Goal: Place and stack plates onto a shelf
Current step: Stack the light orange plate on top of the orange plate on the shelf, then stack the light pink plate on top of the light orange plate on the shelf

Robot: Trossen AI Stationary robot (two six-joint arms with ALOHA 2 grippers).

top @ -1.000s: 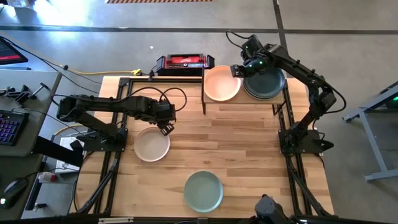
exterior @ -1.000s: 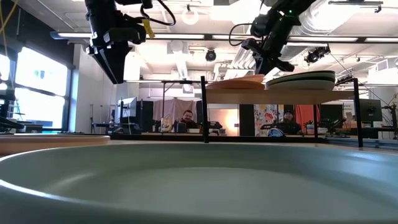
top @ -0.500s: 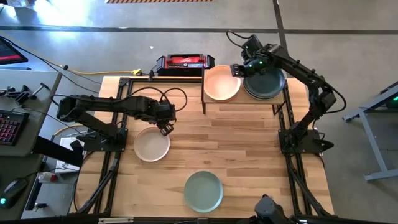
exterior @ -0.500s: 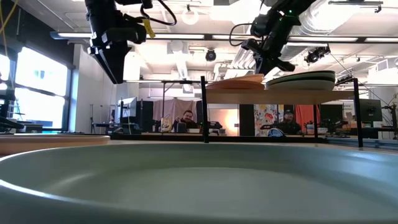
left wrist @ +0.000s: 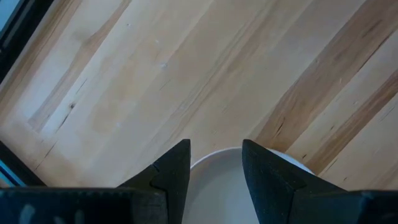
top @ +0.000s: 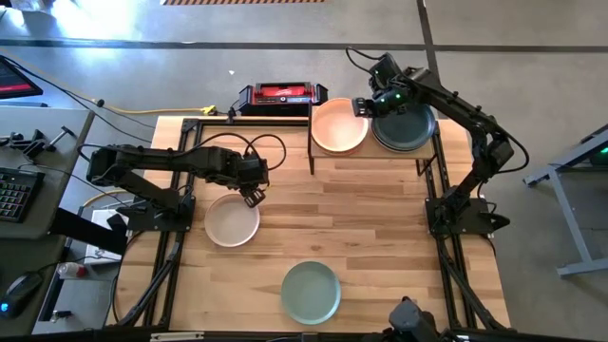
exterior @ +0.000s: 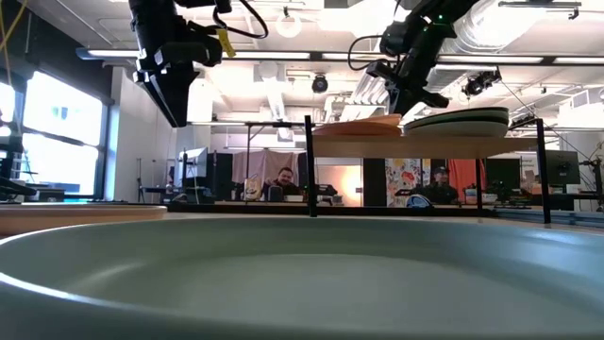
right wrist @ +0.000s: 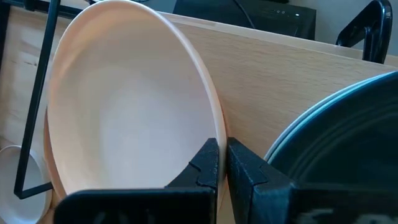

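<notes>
On the shelf [top: 372,151] a peach plate [top: 337,130] lies left of a stack of dark plates [top: 410,130]. My right gripper [top: 364,107] is shut on the peach plate [right wrist: 124,124], with the dark stack [right wrist: 336,143] right beside it. In the low view the peach plate [exterior: 357,123] is tilted, its held side raised. My left gripper [top: 253,196] hangs open above the far edge of a cream plate [top: 232,220] that lies flat on the table; both fingers stand over its rim [left wrist: 214,155] without touching. A light green plate [top: 311,291] rests near the near edge. My right gripper [right wrist: 222,152] pinches the peach plate's rim [right wrist: 214,121] between its two fingers, on the side next to the dark stack. The fingers slant down at it from above and the right. That side is raised; the opposite side [exterior: 326,127] rests low on the shelf.
A red and black box [top: 282,95] sits at the table's far edge, left of the shelf. Black frame rails [top: 180,190] run along both sides of the table. The shelf's thin black legs [exterior: 309,165] stand on the tabletop. People sit in the room behind.
</notes>
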